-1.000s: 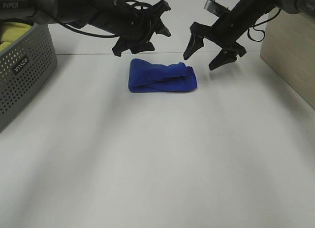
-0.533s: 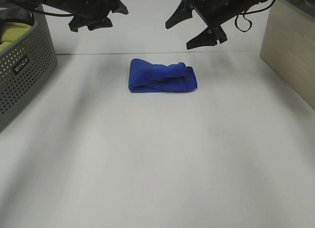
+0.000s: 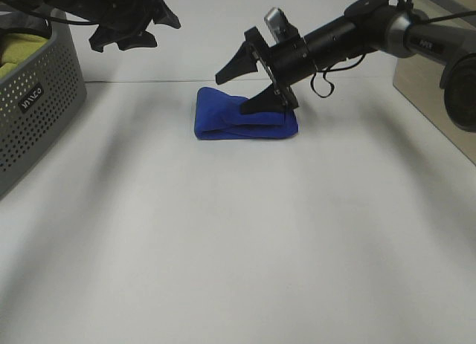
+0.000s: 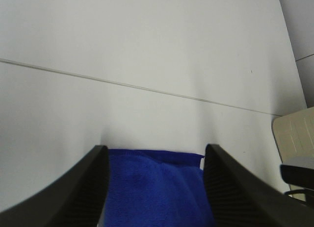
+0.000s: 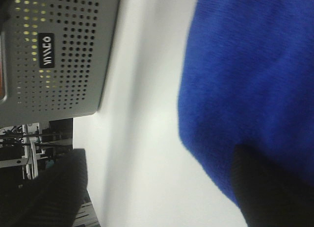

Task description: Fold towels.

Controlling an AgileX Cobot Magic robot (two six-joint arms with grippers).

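Spreading wide over the folded towel (image 3: 245,115), the right claw (image 3: 254,85) hides part of it.

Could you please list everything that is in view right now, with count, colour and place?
towel: one, royal blue, folded into a bundle, lying at the far middle of the table.
basket: one, grey, perforated, at the left edge of the table.
cloth: one, yellow-green, inside the basket.
box: one, pale wood-coloured, at the right edge.
table: one, white, under everything.
left gripper: one, black, raised at the far left above the table, jaws apart, holding nothing.
right gripper: one, black, reaching in from the right, jaws wide open, lower finger against the towel's right end.
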